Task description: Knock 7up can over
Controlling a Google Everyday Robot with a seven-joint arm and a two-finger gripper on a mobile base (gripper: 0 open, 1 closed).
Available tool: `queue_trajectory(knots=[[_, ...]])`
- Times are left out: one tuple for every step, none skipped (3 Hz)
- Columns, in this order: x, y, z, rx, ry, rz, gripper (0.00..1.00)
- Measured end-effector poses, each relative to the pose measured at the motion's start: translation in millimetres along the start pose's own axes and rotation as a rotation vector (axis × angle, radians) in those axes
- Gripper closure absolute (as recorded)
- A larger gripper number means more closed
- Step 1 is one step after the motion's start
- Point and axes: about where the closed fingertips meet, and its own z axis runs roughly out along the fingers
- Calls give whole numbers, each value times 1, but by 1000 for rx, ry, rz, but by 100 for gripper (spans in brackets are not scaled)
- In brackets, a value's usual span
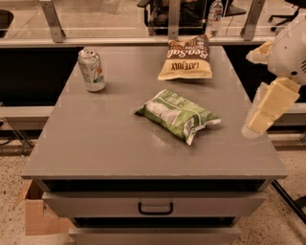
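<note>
The 7up can (92, 69) stands upright near the back left of the grey table (105, 139). It is silver-white with green marks and a pull-tab top. My gripper (260, 119) hangs at the right edge of the view, over the table's right side, far from the can. A green crisp bag (178, 115) lies between the gripper and the can.
A brown and cream crisp bag (186, 57) lies at the back middle. A drawer with a black handle (155, 208) sits below the tabletop. A cardboard box (36, 215) stands on the floor at the lower left. A rail and a water bottle (214, 14) are behind the table.
</note>
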Motion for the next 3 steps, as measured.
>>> queue_trajectory(knots=[[-50, -9, 22, -55, -248, -54, 0], [-84, -15, 33, -107, -395, -105, 0], [-118, -18, 60, -139, -527, -133, 0]])
